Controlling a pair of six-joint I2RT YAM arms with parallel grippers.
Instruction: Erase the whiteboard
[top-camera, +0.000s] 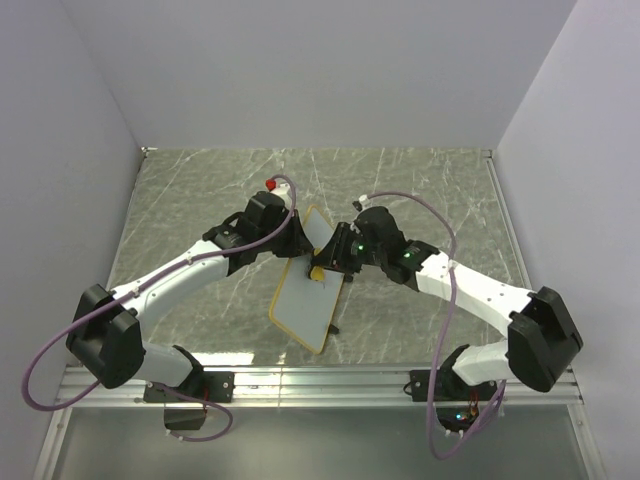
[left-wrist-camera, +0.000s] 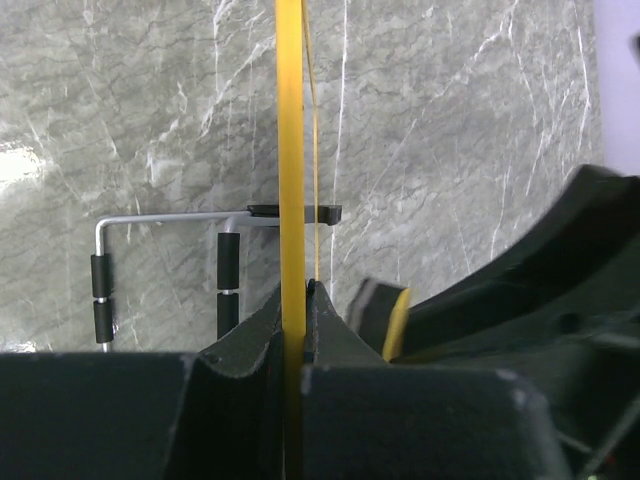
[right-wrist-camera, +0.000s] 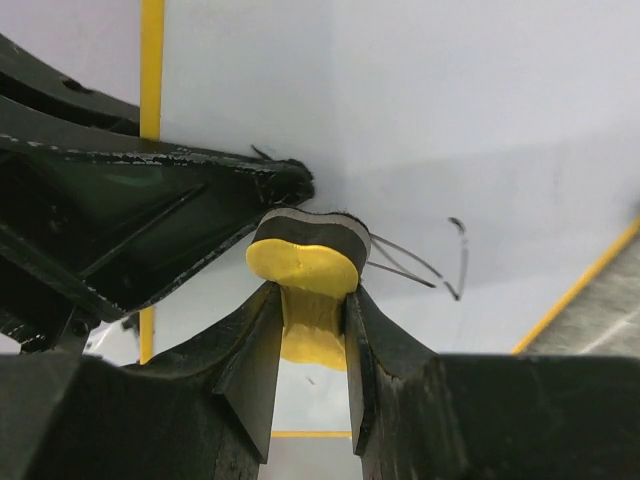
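The whiteboard, white with a thin yellow frame, is tilted up off the table at centre. My left gripper is shut on its yellow edge, seen edge-on in the left wrist view. My right gripper is shut on the small yellow bone-shaped eraser, whose dark felt face presses on the white surface. Thin dark scribble lines lie just right of the eraser. The eraser also shows in the left wrist view.
The board's bent wire stand with black feet hangs behind it. A small red cable fitting sits on top of the left wrist. White walls close in the marbled table on three sides.
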